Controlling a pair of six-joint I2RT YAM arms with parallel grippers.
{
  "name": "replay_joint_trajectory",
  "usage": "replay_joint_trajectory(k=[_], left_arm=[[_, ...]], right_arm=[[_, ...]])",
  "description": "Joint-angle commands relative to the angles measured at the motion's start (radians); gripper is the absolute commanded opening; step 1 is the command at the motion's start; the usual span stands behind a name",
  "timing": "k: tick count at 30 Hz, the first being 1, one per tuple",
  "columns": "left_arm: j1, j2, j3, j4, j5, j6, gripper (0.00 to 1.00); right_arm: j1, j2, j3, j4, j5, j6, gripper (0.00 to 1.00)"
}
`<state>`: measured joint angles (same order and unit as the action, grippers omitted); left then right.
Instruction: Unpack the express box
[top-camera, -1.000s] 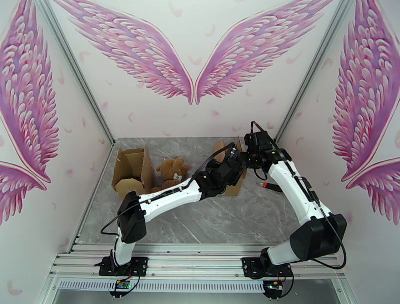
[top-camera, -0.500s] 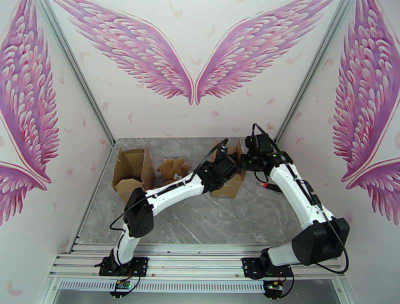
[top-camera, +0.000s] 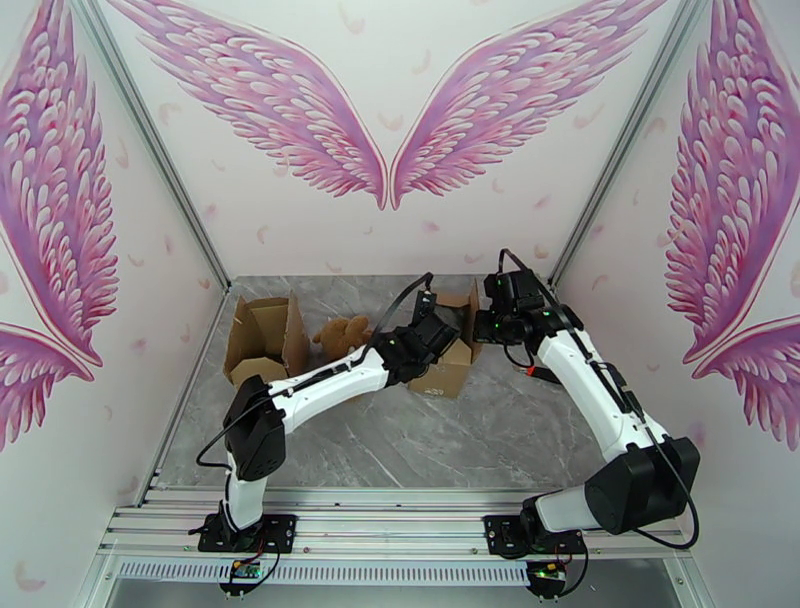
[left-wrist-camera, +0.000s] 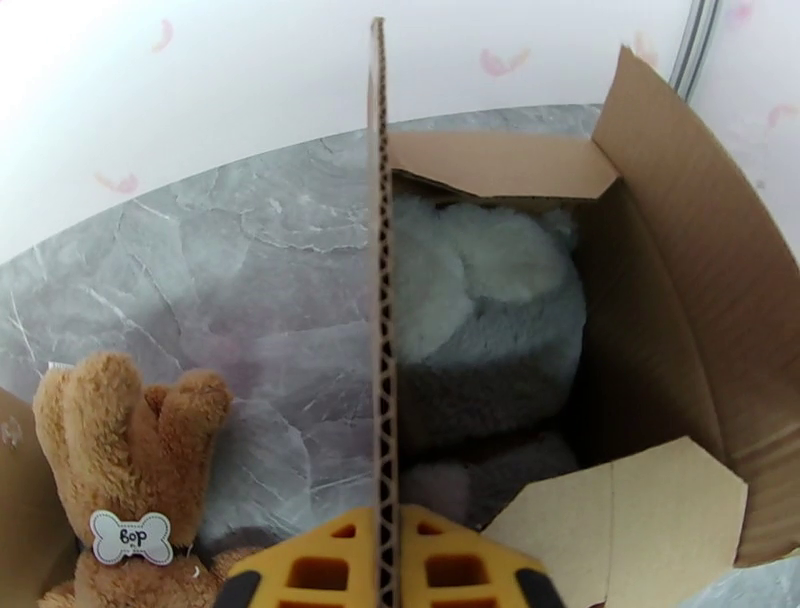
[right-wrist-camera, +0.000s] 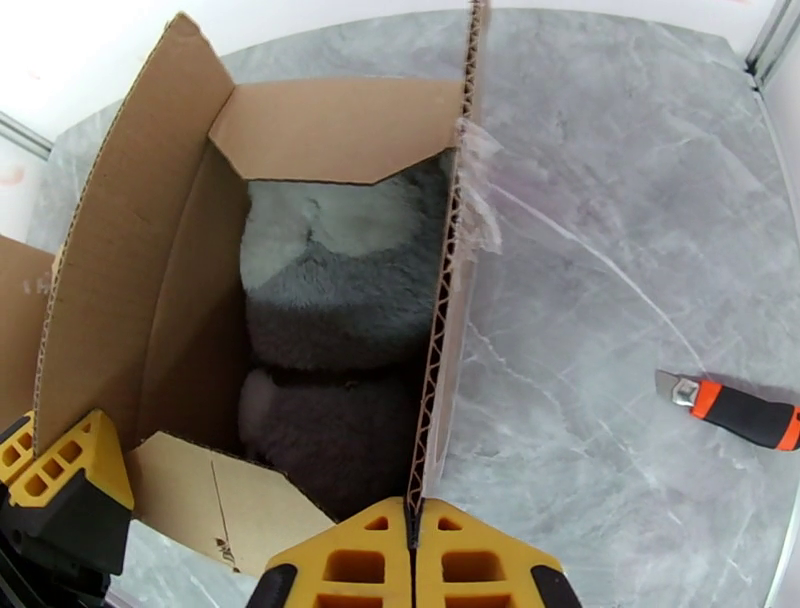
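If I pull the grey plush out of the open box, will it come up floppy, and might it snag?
Probably soft and floppy: the grey plush looks fuzzy and squashed to fit. Likely light for its bulk. It fills the box wall to wall, so it may drag the box up.

The express box (right-wrist-camera: 120, 260) is plain brown corrugated cardboard, open at the top with its long side flaps raised. One flap stands edge-on, pinched in the left gripper (left-wrist-camera: 385, 525), so the cavity lies just right of that claw. The opposite flap is pinched the same way by the right gripper (right-wrist-camera: 412, 530), with the cavity to its left. Shorter flaps with clipped corners sit at the near and far ends. Between the claws, a grey plush toy (right-wrist-camera: 340, 300) fills the box, paler at its far part.
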<state>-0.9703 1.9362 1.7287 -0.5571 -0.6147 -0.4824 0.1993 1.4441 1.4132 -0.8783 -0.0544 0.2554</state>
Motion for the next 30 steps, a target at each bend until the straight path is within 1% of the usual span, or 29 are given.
replay_joint_trajectory(k=[1,3,5,7,9,10,15,19,22,24,26,30], left_arm=[[0.019,-0.103,-0.048,0.036,-0.013,0.018,0.0],[0.018,-0.126,-0.068,0.057,-0.008,0.021,0.0],[0.016,-0.148,-0.085,0.081,0.001,0.031,0.0],[0.007,-0.17,-0.108,0.111,-0.003,0.051,0.0],[-0.004,-0.192,-0.134,0.143,-0.013,0.073,0.0],[-0.009,-0.204,-0.148,0.159,-0.027,0.084,0.0],[-0.041,-0.248,-0.219,0.259,-0.091,0.163,0.0],[-0.061,-0.26,-0.258,0.335,-0.123,0.247,0.0],[-0.077,-0.265,-0.28,0.385,-0.137,0.3,0.0],[-0.088,-0.282,-0.313,0.445,-0.146,0.33,0.0],[-0.091,-0.305,-0.351,0.499,-0.15,0.343,0.0],[-0.091,-0.336,-0.387,0.532,-0.159,0.355,0.0]], right_arm=[[0.022,-0.043,0.053,-0.059,0.163,0.0,0.01],[0.063,-0.068,0.087,-0.058,0.215,-0.003,0.18],[0.087,-0.097,0.114,-0.042,0.224,0.001,0.21],[0.109,-0.119,0.14,-0.026,0.237,0.009,0.27],[0.122,-0.124,0.162,-0.016,0.229,0.018,0.32],[0.127,-0.123,0.176,-0.012,0.21,0.025,0.33],[0.175,-0.079,0.231,0.005,0.131,0.054,0.32],[0.203,-0.035,0.234,0.044,0.075,0.066,0.28],[0.224,-0.022,0.192,0.1,0.026,0.088,0.24],[0.238,-0.015,0.163,0.112,0.024,0.101,0.22],[0.247,-0.02,0.121,0.114,0.051,0.104,0.21],[0.248,-0.072,-0.013,0.151,0.092,0.123,0.19]])
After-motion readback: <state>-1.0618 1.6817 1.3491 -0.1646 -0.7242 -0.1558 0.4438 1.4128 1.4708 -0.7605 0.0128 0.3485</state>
